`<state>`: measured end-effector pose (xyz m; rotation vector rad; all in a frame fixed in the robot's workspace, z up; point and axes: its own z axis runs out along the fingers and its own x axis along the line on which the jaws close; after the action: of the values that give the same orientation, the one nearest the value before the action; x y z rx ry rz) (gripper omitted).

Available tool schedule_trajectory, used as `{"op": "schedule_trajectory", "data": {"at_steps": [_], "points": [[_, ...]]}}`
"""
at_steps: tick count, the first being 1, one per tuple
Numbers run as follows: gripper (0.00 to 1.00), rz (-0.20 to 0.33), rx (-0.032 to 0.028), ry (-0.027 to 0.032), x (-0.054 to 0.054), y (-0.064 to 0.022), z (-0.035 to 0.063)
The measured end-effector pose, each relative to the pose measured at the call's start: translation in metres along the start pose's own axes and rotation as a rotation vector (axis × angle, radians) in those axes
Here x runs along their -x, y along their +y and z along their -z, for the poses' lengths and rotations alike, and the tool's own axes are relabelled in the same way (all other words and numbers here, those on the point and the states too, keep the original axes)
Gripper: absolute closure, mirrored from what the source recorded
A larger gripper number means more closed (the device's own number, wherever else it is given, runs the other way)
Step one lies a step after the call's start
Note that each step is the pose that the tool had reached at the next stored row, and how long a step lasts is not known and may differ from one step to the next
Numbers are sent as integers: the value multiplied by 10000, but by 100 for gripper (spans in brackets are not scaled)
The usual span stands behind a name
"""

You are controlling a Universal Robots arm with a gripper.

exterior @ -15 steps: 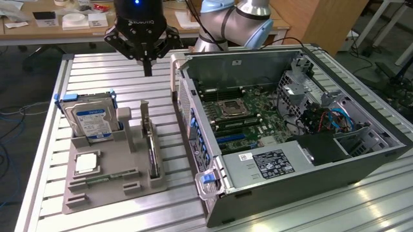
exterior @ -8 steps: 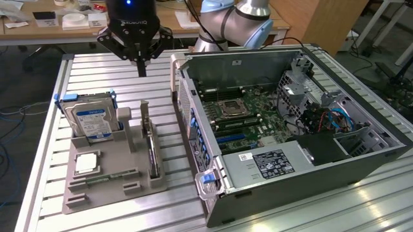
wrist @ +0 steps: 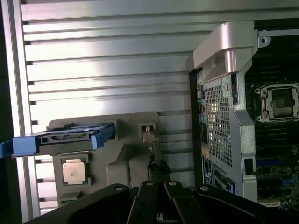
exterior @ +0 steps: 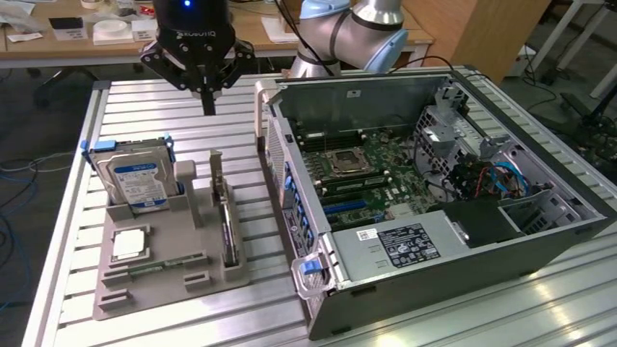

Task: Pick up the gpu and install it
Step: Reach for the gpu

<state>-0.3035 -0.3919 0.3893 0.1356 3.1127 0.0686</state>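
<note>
Open computer case [exterior: 366, 94] laid on the slatted counter [exterior: 164, 116], with a grey holder tray [exterior: 144, 293] beside it.
The gpu [exterior: 227, 224] is stood on edge in the tray, its long axis parallel to the case and its bracket end towards the pincer [exterior: 207, 108] (shut, nothing gripped). Its side is shown in the exterior view, its thin top edge in the wrist view.

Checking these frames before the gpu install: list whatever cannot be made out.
gpu, exterior view: stands edge-on in the grey holder; board face and connector hidden.
gpu, wrist view: one end hidden behind the shut gripper.
Motherboard slots, exterior view: too small to tell apart.
Hard drive label, exterior view: text too small to read.
</note>
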Motion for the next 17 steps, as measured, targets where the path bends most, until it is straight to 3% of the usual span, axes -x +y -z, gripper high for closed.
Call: {"op": "schedule_trajectory", "data": {"at_steps": [6,17], "points": [[89,-1,-1,1,1,-30,2],[89,-1,-1,0,12,-263,12]]}}
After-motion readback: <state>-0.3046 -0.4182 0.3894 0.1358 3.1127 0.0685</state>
